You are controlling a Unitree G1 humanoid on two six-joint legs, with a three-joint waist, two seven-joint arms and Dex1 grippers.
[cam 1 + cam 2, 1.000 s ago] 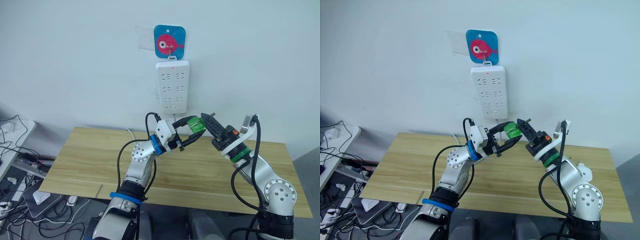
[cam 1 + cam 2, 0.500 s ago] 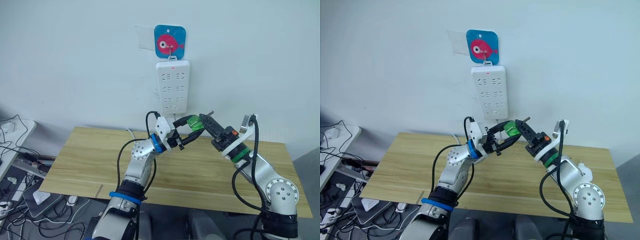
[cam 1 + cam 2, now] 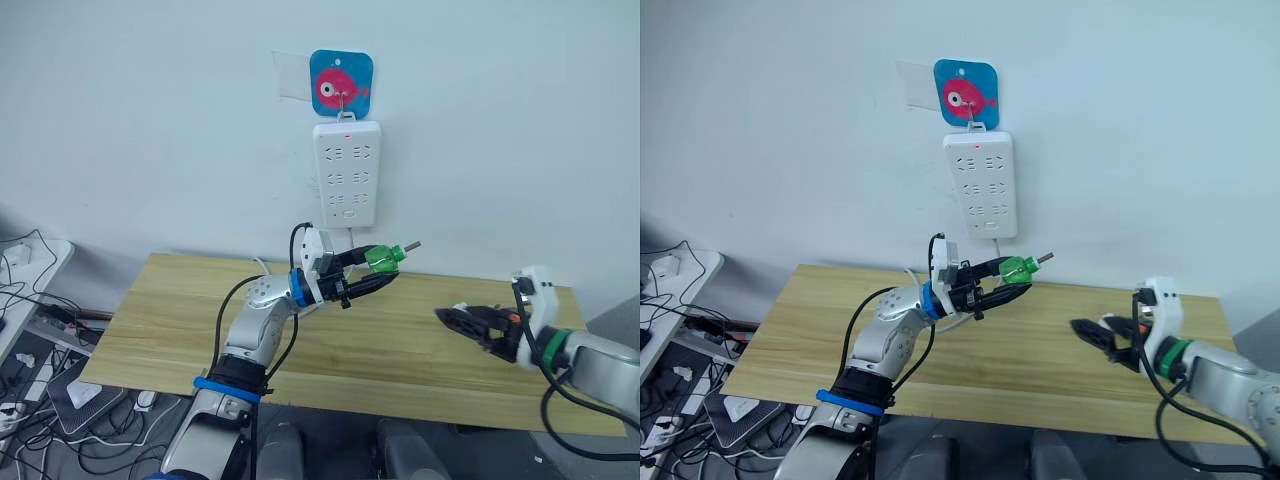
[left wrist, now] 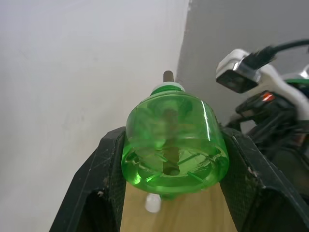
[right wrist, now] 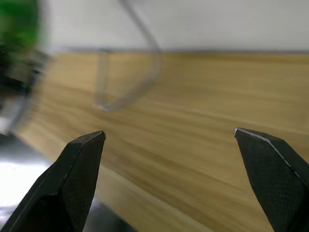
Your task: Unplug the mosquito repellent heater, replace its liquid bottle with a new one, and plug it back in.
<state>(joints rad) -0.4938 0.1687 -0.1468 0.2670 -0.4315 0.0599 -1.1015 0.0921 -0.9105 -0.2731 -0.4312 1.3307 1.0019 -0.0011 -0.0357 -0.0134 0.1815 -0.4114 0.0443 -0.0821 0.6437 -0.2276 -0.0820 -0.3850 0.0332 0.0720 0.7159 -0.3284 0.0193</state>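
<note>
1. Two grippers show in my head view. My left gripper (image 3: 372, 272), at frame centre, is clamped on a green liquid bottle (image 3: 381, 259), which it holds tilted with its wick toward the upper right, above the wooden table (image 3: 180, 310) and just below the white power strip (image 3: 345, 173).
2. Close up, the left fingers (image 4: 106, 169) press both sides of the bottle's round body.
3. My right gripper (image 3: 462, 320) sits low at the right, over the table's right end, well apart from the bottle. Its fingers (image 5: 79, 166) are spread wide with nothing between them.
4. I see bare tabletop between the two grippers, with the near edge running along the bottom.
5. On the wall, the strip hangs from a blue fish hook (image 3: 341, 83); its cord drops behind the left gripper.
6. I cannot pick out the heater itself.
7. Tangled cables (image 3: 40, 310) crowd the lower left, off the table.
</note>
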